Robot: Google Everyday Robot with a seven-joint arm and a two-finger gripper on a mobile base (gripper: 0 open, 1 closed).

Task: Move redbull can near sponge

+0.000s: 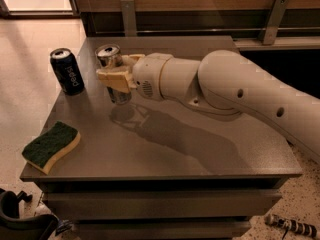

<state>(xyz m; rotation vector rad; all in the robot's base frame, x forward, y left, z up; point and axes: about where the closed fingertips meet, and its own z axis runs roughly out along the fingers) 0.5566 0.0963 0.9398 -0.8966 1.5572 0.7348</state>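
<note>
Grey square table [200,154], wood panel wall behind, pale floor on the left. Gripper [116,79] sits past the sponge [51,146], toward the far side of the table and to its right, clamped around the redbull can [108,54] at mid-body. The can's top rim sticks up above the fingers and its base shows below them. The can stays upright and looks lifted just clear of the surface, with its shadow underneath, though contact is hard to rule out. It's well apart from the sponge, not near it yet.

Handling, judged: thin metal wall, slim, smooth and shiny, so it can slip or dent if squeezed hard. It's likely light, though its fill can't be told. The mid-height side grip is the right spot, since it keeps the can from tipping when set down. Narrow base, so place it flat.

White arm [235,89] reaches in from the right. The Pepsi can [67,71] stands beyond the sponge at the far-left edge, apart from the held can. The sponge lies flat at the near-left corner, green side up.
</note>
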